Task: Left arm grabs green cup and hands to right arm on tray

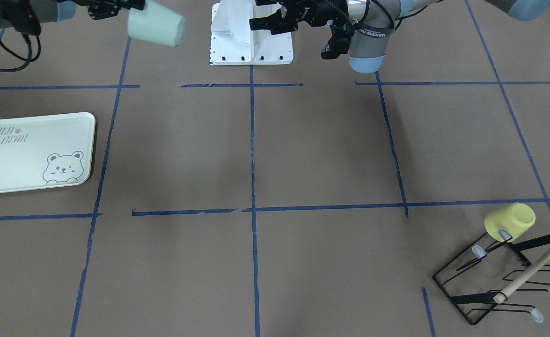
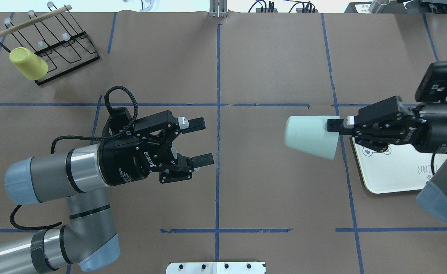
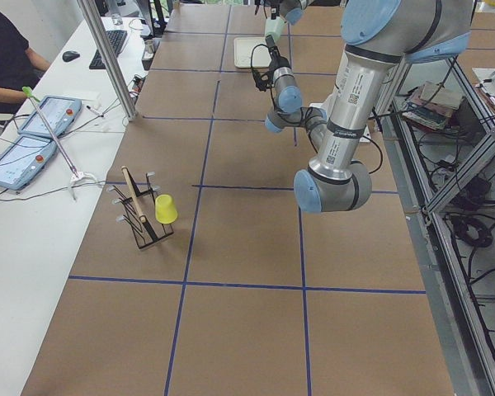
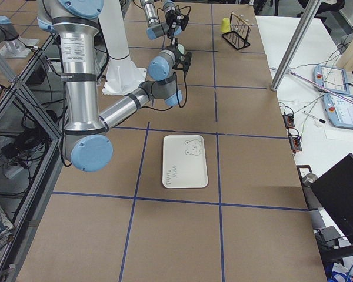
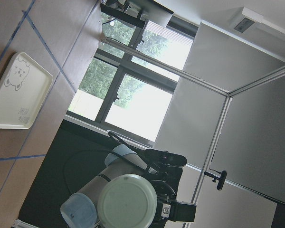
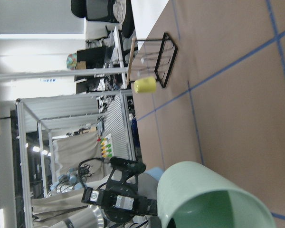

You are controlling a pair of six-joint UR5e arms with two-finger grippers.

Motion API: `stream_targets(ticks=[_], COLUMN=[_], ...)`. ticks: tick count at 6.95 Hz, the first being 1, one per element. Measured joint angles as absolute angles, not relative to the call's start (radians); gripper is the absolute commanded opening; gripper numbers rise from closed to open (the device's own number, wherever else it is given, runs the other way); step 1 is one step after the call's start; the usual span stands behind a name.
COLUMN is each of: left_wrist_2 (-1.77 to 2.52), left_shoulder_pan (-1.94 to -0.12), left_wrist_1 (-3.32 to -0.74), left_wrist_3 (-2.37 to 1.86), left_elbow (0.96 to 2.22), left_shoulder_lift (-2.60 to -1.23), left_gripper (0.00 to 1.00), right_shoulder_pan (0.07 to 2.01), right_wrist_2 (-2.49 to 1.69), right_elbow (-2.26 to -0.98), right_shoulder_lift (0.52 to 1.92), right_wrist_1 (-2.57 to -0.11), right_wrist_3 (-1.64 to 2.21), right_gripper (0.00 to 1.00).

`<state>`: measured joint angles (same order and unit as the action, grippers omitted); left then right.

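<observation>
Overhead, the right gripper (image 2: 335,129) pinches the green cup (image 2: 310,137) sideways in the air, apart from the tray (image 2: 394,179) — only its wrist view shows the cup's hollow inside; left gripper (image 2: 202,141) spread.

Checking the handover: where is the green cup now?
Overhead view, right half: the green cup is held sideways in the right gripper, in the air beside the tray; the left gripper stands open, away.

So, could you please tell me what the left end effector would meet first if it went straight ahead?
Probably the green cup, base first, held by the right end effector; their heights may differ.
</observation>
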<state>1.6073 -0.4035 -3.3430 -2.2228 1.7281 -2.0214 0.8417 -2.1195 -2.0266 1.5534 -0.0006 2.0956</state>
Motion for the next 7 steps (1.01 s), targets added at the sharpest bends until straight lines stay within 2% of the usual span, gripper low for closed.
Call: stream_targets(ticks=[2,4,7], left_wrist_2=[1.611,1.617,1.699], left_shoulder_pan=[-0.449,-0.521,-0.593], left_wrist_1=[-3.259,-3.130,-2.695], left_wrist_3=[-2.223,-2.205,-1.898], left_elbow=[1.730,1.732,1.795], left_shoulder_lift=[-2.010,-1.985,-1.950], left_gripper=[1.00,1.00,1.00], right_shoulder_pan=[1.038,1.197,1.175], right_wrist_2=[-2.256,-2.450,-2.437], right_elbow=[-1.894,-1.822,-1.814], right_shoulder_lift=[1.609,1.643,1.781], right_wrist_1=[-0.037,-0.197,-0.507], right_wrist_3=[2.015,1.806,1.305], right_gripper=[0.00,0.00,0.00])
